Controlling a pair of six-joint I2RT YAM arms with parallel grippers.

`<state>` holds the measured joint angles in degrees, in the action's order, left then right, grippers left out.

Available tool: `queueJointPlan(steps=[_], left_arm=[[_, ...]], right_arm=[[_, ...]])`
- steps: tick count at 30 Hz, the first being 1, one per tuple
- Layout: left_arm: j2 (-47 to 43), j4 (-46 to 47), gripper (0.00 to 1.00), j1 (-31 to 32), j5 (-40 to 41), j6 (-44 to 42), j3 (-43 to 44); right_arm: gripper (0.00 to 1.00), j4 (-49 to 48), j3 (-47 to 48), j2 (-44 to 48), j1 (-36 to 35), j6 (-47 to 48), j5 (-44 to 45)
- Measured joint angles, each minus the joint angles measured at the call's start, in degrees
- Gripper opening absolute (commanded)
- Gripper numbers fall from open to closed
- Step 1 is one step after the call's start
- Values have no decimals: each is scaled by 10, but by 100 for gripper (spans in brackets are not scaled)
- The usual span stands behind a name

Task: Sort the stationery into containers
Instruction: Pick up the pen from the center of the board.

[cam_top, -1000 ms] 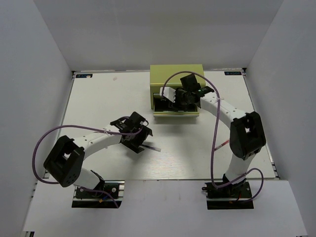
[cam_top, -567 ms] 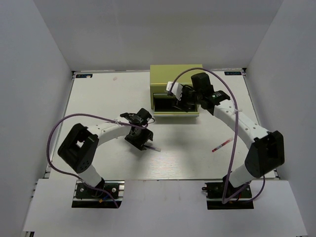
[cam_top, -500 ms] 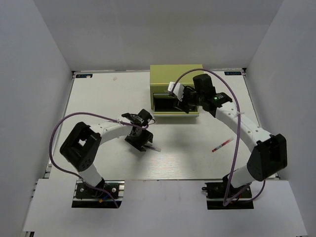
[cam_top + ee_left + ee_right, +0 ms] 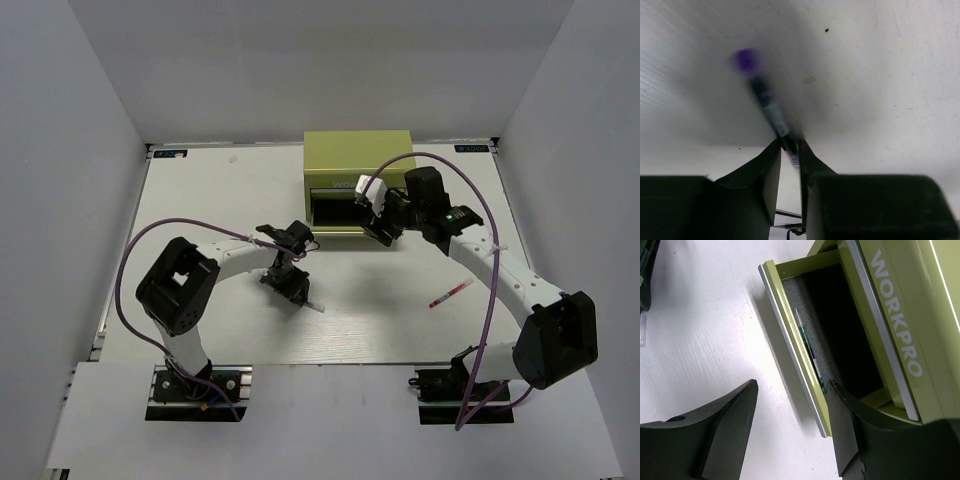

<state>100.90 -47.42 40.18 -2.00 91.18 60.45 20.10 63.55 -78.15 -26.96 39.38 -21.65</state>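
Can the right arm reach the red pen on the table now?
Probably yes: the red pen lies uncovered on the table, clear of the chest, and the right gripper is open and empty.

The chest [image 4: 357, 150] is olive painted metal with a smooth, faintly satin sheen and raised white lettering [image 4: 895, 315]. Its drawer [image 4: 789, 337] holds a dark grey, rough, felt-like lining [image 4: 792, 292], on which a thin green pen [image 4: 807, 347] glints glossy. The table [image 4: 875, 65] is matt white with a fine wood-like grain, small specks and scuffs. The fingers [image 4: 725, 415] of the right gripper [image 4: 792, 385] and the left gripper [image 4: 789, 149] are matt black plastic, and the blurred pen [image 4: 767, 107] at the left one looks like shiny plastic.
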Motion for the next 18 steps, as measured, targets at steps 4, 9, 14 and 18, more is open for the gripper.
queueJointPlan(steps=[4,9,14,18], left_arm=[[6,-8,22,-1,-9,-1,5],[6,-15,12,1,1,-3,11],[-13,-12,0,5,40,-27,44],[-73,26,0,5,73,-46,68]], right_arm=[[69,-6,-19,19,3,-15,0],[90,-20,-41,37,10,-43,10],[87,-30,-63,53,28,-75,26],[79,-32,-73,58,46,-92,27]])
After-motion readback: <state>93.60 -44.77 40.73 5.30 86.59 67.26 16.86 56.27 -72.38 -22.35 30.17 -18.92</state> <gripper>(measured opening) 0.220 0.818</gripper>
